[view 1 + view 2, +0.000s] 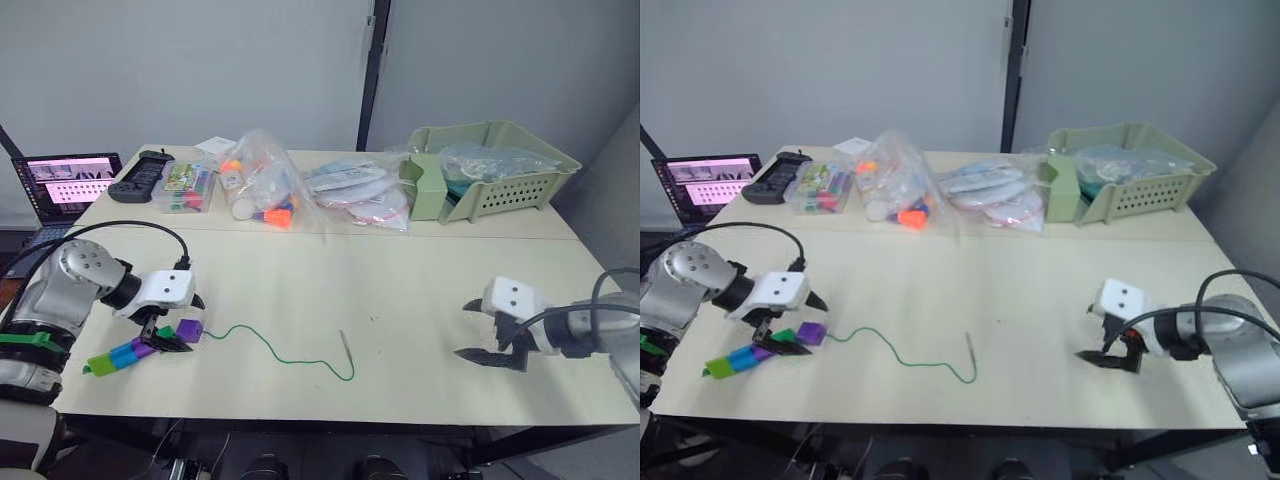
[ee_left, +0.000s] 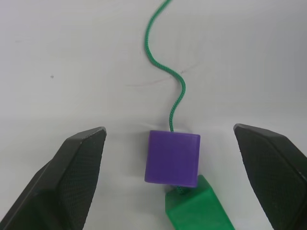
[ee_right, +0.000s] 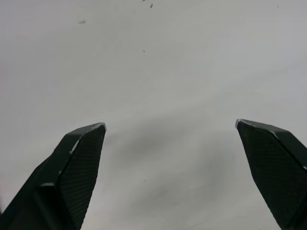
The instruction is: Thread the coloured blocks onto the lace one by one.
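Note:
A row of coloured blocks (image 1: pixel 135 350) lies near the table's front left edge: lime green, blue, purple, dark green and a purple cube (image 1: pixel 189 330) at its right end. The green lace (image 1: pixel 285 355) runs out of that purple cube, curves right across the table and ends in a greyish stiff tip (image 1: pixel 345 345). My left gripper (image 1: pixel 168 332) is open just above the blocks, its fingers on either side of the purple cube (image 2: pixel 172 157) and the dark green cube (image 2: pixel 196 208). My right gripper (image 1: pixel 485 330) is open over bare table at the right, holding nothing.
Along the back of the table stand clear bags of toys (image 1: pixel 265 190), a clear box of markers (image 1: pixel 185 187), flat plastic packets (image 1: pixel 355 195) and a green basket (image 1: pixel 490 170). A black controller (image 1: pixel 140 175) and a laptop (image 1: pixel 65 185) sit at the back left.

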Robot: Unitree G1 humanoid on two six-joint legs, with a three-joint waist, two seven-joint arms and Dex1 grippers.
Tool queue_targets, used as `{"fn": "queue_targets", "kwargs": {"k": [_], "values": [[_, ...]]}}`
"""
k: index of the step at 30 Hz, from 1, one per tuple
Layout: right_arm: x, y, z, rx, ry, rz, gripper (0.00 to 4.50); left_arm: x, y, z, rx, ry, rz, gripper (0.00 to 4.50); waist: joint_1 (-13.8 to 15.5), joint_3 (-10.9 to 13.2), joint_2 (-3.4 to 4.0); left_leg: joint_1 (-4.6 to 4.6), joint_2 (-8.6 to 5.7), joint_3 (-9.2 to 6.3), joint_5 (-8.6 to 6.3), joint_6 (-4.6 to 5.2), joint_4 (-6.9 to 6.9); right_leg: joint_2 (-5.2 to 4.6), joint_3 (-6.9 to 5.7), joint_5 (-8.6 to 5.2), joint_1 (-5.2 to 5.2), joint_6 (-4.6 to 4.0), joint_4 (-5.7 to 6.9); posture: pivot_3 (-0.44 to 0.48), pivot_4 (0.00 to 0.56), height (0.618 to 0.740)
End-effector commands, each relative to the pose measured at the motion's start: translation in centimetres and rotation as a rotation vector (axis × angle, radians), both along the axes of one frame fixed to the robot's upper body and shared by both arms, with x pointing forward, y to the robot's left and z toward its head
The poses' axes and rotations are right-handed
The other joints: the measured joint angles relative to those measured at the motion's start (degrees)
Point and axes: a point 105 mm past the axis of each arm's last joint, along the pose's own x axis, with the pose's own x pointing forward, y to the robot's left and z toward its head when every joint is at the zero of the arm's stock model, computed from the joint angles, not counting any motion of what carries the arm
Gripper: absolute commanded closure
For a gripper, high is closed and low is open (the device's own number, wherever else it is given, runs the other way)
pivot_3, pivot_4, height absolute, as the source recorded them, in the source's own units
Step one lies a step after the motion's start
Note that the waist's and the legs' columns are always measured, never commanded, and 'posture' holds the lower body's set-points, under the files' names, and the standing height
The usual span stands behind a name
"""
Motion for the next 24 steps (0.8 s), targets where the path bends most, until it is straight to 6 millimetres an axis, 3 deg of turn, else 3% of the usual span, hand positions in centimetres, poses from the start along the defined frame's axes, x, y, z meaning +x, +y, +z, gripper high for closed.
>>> {"fn": "queue_targets", "kwargs": {"k": [1,8,14,22,24], "values": [[-0.9,0.2,1.2,0.098,-0.002,-0.023,0.02,-0.3,0.3,2.8,-0.149,-0.044,0.071,0.00,0.0,0.0,0.00,-0.01,0.00,-0.01,0.00,0.00,0.00,0.00,0.00,0.00,-0.01,0.00,0.00,0.000,0.150,0.734],[-1.2,-0.6,2.1,0.322,-0.029,-0.127,0.02,-1.7,3.2,5.1,-0.448,-0.098,0.301,0.00,-0.7,0.0,0.00,0.04,0.05,-0.01,0.00,0.00,-0.05,0.01,-0.02,-0.01,-0.01,0.00,-0.01,0.000,0.150,0.734],[-0.7,-2.1,1.6,0.453,-0.059,-0.232,0.02,-4.8,7.9,3.7,-0.666,-0.099,0.624,0.00,-1.2,0.0,-0.05,0.19,0.12,0.09,-0.02,0.01,-0.23,-0.02,-0.01,-0.04,0.00,-0.08,-0.03,0.000,0.150,0.734],[-0.2,-4.1,0.5,0.470,-0.089,-0.285,0.02,-7.1,11.7,3.4,-0.759,-0.320,0.877,0.00,-0.5,0.0,-0.10,0.24,0.10,0.08,-0.01,-0.01,-0.20,-0.16,-0.07,-0.09,0.09,-0.14,-0.03,0.000,0.150,0.734],[-0.1,-4.4,0.5,0.476,-0.097,-0.290,0.02,-8.0,13.1,2.6,-0.743,-0.349,0.955,0.00,-0.6,0.0,-0.11,0.26,0.07,0.08,-0.01,-0.02,-0.20,-0.14,-0.07,-0.08,0.09,-0.15,-0.03,0.000,0.150,0.734]]}}
